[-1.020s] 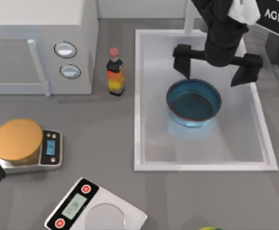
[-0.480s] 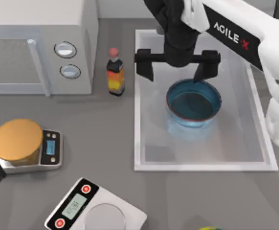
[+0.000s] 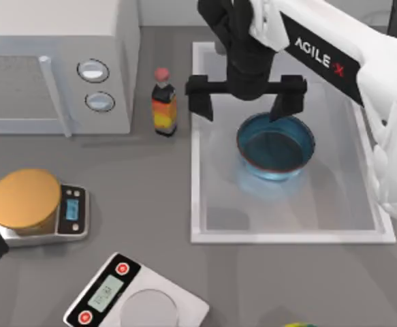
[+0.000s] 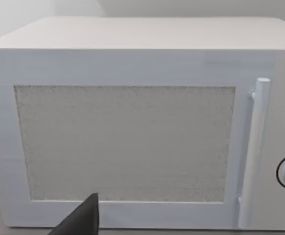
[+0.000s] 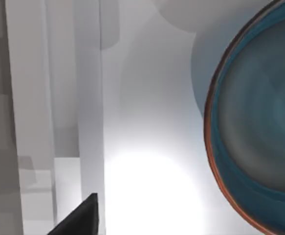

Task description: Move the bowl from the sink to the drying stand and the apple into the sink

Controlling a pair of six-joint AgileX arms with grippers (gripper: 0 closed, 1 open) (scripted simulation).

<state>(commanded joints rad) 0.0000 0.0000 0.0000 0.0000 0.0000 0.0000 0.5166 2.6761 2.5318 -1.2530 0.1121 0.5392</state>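
We hold our right gripper point(image 3: 245, 99) over the far part of the sink point(image 3: 205, 204), its jaws spread wide, one fingertip above the far rim of the bowl point(image 3: 276, 146), the other over the sink's left rim. The bowl sits inside the sink, toward its far half. Our left arm is parked at the table's left edge, facing the microwave point(image 4: 132, 132); we cannot tell how its jaws stand.

Prob. kitchen: microwave point(image 3: 55, 65), sink point(image 3: 197, 136), scales point(image 3: 72, 212).
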